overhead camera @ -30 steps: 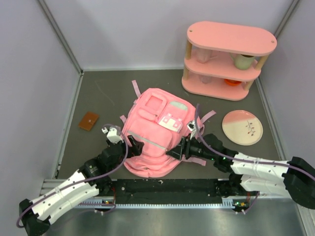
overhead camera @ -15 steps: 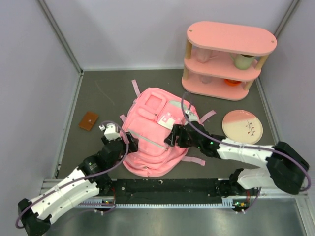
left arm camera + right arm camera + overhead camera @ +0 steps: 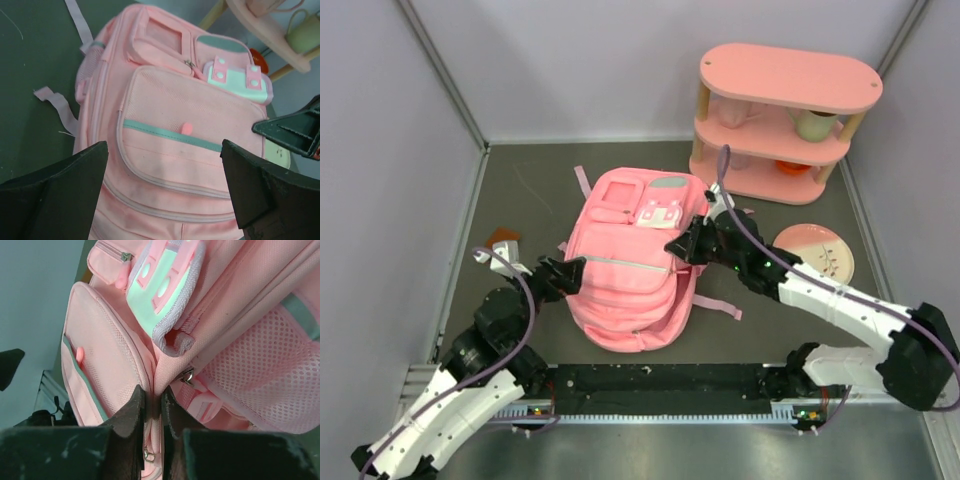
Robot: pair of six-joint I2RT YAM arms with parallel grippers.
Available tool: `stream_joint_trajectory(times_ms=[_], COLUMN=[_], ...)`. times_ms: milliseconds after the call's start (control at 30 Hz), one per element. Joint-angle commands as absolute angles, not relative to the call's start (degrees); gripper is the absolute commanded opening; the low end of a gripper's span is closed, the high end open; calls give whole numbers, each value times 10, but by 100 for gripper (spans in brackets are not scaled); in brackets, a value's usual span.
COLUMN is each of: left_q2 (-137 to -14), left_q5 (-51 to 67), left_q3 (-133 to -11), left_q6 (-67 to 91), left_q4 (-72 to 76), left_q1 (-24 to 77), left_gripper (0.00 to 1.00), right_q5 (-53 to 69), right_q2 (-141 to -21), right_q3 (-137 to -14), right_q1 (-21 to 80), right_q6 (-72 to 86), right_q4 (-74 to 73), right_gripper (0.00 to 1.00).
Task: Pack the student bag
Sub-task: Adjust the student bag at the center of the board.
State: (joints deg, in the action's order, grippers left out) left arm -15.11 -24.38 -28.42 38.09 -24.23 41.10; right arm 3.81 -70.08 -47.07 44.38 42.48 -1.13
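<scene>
The student bag [image 3: 630, 265] is a large pink backpack with mint and white trim, lying front up in the middle of the table. My right gripper [image 3: 682, 247] is at its right side. In the right wrist view that gripper [image 3: 152, 401] is shut on a fold of the bag's [image 3: 105, 350] pink fabric next to a zipper ring. My left gripper [image 3: 565, 275] hovers at the bag's lower left, open. Its fingers [image 3: 65, 195] stand wide apart over the bag's [image 3: 175, 115] front pockets without touching them.
A pink oval shelf unit [image 3: 785, 120] with mugs stands at the back right. A pink and white plate [image 3: 817, 253] lies right of the bag. A small brown item [image 3: 503, 236] peeks out behind the left arm. Grey walls close in the table.
My right gripper has shut on the bag's right side. The left arm has drawn back to the left, still open.
</scene>
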Motion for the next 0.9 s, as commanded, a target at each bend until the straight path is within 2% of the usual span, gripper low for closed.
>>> stream_joint_trajectory(times_ms=[0, 33, 67, 100, 133, 167, 233, 300, 333, 400, 433, 500, 533, 567, 633, 800, 867], left_q2=[-149, -152, -161, -166, -172, -185, -196, -199, -198, -192, -190, -186, -185, -186, -185, -183, -202], left_q5=[-257, -252, -238, -232, -225, -215, -218, -221, -220, -207, -200, -185, -172, -168, -157, -145, -133], left_q3=[-300, -292, -284, -273, -273, -277, -285, -283, -280, -270, -265, -248, -242, -235, -216, -185, -188], left_q6=[381, 383, 384, 386, 388, 387, 388, 387, 387, 394, 397, 409, 413, 423, 432, 447, 444], left_q4=[-278, -270, -240, -230, -225, -224, -236, -237, -234, -221, -215, -210, -208, -207, -210, -180, -164], left_q1=[408, 408, 408, 409, 409, 409, 409, 409, 408, 409, 409, 409, 409, 408, 408, 408, 409], left_gripper=[99, 99, 99, 99, 99, 99, 99, 99, 99, 99, 99, 99, 99, 99, 99, 99, 99], right_q5=[-65, 39, 160, 298, 310, 310, 338, 301, 301, 282, 228, 191, 193, 181, 56, -144, -176], right_q2=[-635, -675, -723, -783, -787, -783, -774, -773, -785, -815, -846, -867, -866, -834, -786, -694, -674], right_q3=[-513, -521, -532, -520, -467, -467, -524, -570, -606, -655, -697, -679, -623, -589, -519, -498, -499], right_q1=[485, 438, 339, 324, 321, 322, 330, 331, 331, 332, 334, 331, 337, 344, 391, 461, 480], right_q6=[380, 409, 510, 565, 618, 648, 579, 532, 486, 424, 390, 395, 402, 405, 411, 407, 406], right_q4=[105, 116, 147, 243, 360, 457, 441, 306, 286, 128, 46, -26, -16, -7, -30, -118, -158], right_gripper=[0, 0, 0, 0, 0, 0, 0, 0, 0, 0, 12, 23, 62, 90, 99, 99, 99])
